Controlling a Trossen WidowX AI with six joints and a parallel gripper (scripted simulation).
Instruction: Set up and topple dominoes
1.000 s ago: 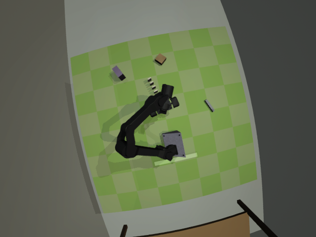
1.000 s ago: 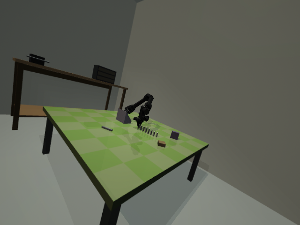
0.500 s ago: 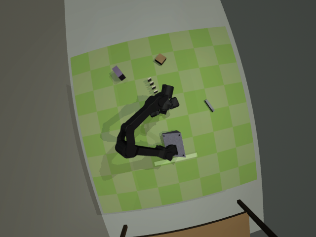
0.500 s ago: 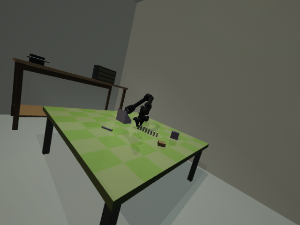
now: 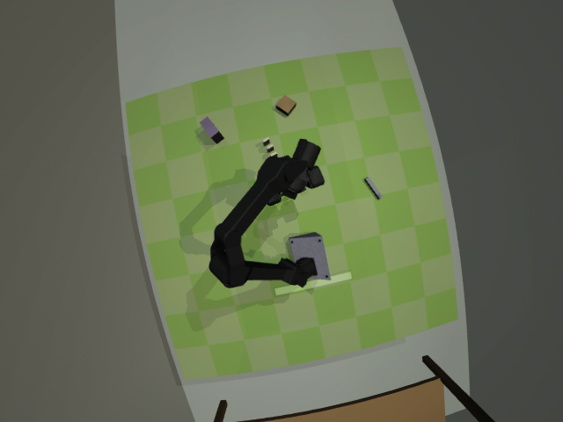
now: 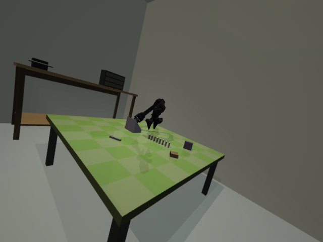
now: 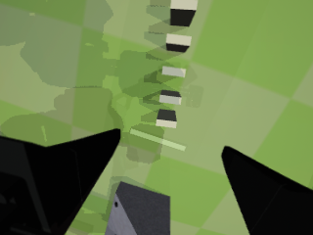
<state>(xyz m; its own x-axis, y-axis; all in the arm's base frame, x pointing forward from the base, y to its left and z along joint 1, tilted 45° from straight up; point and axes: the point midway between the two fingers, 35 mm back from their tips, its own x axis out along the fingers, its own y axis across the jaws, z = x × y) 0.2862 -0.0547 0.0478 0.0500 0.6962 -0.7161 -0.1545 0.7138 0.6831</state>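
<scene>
My gripper (image 6: 151,128) (image 7: 170,142) is open and empty, raised above the table near the arm-side end of the row. Several small dominoes stand upright in one evenly spaced row; the end domino nearest the arm base (image 6: 149,136) (image 7: 166,117) stands in front of the fingertips in the wrist view, touched by neither finger. The far end domino (image 6: 168,144) (image 5: 266,141) stands upright too. In the top view the arm hides much of the row. No domino lying flat can be made out.
A purple box (image 5: 209,126) (image 6: 187,145) and a brown block (image 5: 286,104) (image 6: 173,154) are near the far end. A grey bar (image 5: 372,187) (image 6: 114,138) lies off to one side. A grey wedge (image 5: 309,250) (image 6: 132,125) (image 7: 147,211) is at the arm base, beside a pale strip (image 5: 340,277).
</scene>
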